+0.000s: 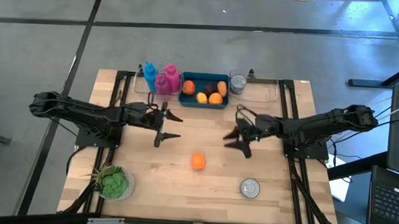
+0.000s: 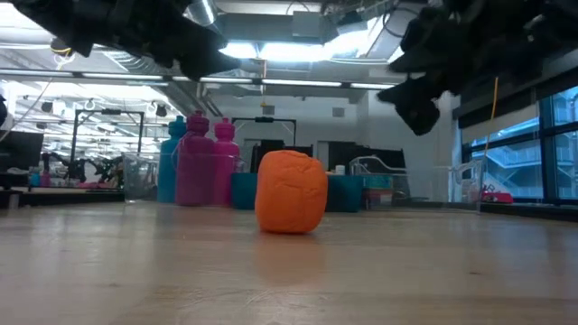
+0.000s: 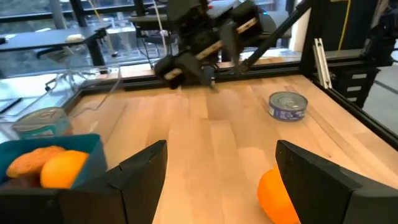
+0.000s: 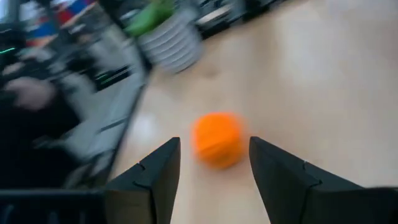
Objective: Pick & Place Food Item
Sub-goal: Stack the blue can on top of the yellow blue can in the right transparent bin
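Note:
An orange food item (image 1: 198, 161) rests on the wooden table near its middle, also seen in the low view (image 2: 291, 191). A blue bin (image 1: 204, 100) at the far edge holds several fruits. My left gripper (image 1: 174, 127) hovers open, left of and beyond the orange item, which shows just past one finger in the left wrist view (image 3: 277, 196). My right gripper (image 1: 234, 144) hovers open to the item's right and points at it; the item (image 4: 216, 139) lies ahead of the fingertips, not between them.
Blue and pink bottles (image 1: 162, 77) and a jar (image 1: 238, 83) stand beside the bin at the far edge. A tin can (image 1: 250, 187) sits near the front right, a potted plant (image 1: 114, 182) at the front left. Bare wood surrounds the orange item.

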